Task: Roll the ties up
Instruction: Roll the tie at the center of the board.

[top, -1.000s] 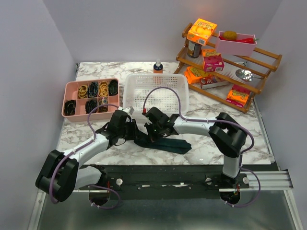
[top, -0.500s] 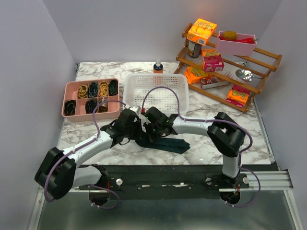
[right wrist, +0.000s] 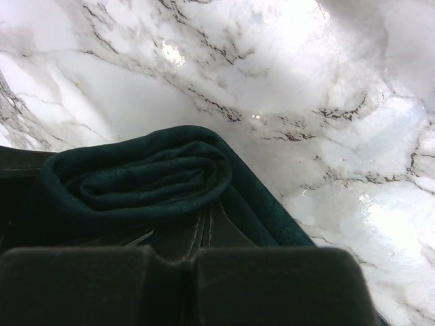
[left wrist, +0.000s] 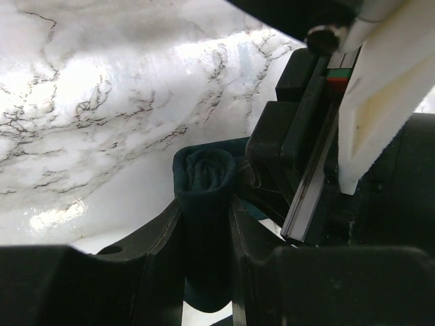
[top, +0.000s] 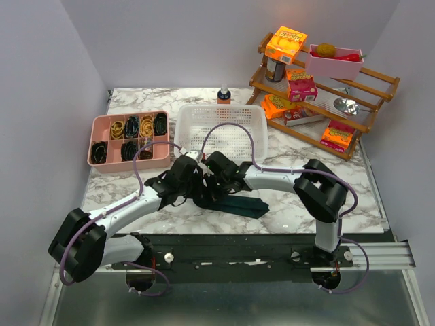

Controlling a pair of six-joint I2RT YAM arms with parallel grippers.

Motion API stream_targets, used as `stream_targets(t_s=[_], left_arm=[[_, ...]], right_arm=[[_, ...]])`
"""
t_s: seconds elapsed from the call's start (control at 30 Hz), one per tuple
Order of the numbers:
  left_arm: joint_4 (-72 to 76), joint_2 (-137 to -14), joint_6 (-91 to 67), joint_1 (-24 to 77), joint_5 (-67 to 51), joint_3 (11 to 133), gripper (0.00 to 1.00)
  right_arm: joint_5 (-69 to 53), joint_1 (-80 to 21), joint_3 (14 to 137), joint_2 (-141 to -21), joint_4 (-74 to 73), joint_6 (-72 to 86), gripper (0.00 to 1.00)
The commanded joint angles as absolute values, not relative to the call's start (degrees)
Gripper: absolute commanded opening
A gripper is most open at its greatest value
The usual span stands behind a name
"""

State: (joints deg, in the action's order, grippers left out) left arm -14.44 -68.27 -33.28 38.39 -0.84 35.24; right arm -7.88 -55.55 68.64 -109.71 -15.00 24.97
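Overhead: tie (top: 241, 204), unrolled tail running right along the desk's (top: 292, 210) near edge. The left gripper (top: 194, 183) and right gripper (top: 212, 185) are both at its rolled left end.
Left wrist: fingers pinch the rolled end (axis pointing away).
Right wrist: jaws pressed together, rolled end just beyond.

Both arms are the same build. The left arm (top: 129, 207) and right arm (top: 272, 178) have white shell links with chunky black joints, and the fattest black ones sit just above the rail (top: 238, 246), a black bar with silver bolts. A thin lilac cable (top: 251, 139) loops along each arm, starting down by the rail. Up close, the left hand (left wrist: 206, 210) is matte black with smooth curved fingers. The right hand (right wrist: 190, 272) has flat, soft-looking black pads, plus a white wedge cover (left wrist: 380, 102), a tiny red-and-green mark (left wrist: 338, 66) and a black screw (left wrist: 323, 39).
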Motion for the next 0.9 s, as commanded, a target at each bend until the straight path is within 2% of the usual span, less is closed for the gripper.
stream_targets(t_s=[0.0,0.37,0.87], left_arm=[[-17.21,-67.41,-32.70,39.20,1.65,38.05,0.15],[-23.11,-67.15,-34.02,40.16,5.80,39.20,0.13],[-29.79,-75.48,-33.57,49.12,16.52,45.43,0.12]], right_arm=[[-7.13,-55.81,67.15,-110.22,-19.25,25.75,0.01],[-2.46,-55.28,66.27,-104.50,-21.88,23.82,0.01],[-2.37,-54.58,66.01,-106.53,-22.33,24.17,0.01]])
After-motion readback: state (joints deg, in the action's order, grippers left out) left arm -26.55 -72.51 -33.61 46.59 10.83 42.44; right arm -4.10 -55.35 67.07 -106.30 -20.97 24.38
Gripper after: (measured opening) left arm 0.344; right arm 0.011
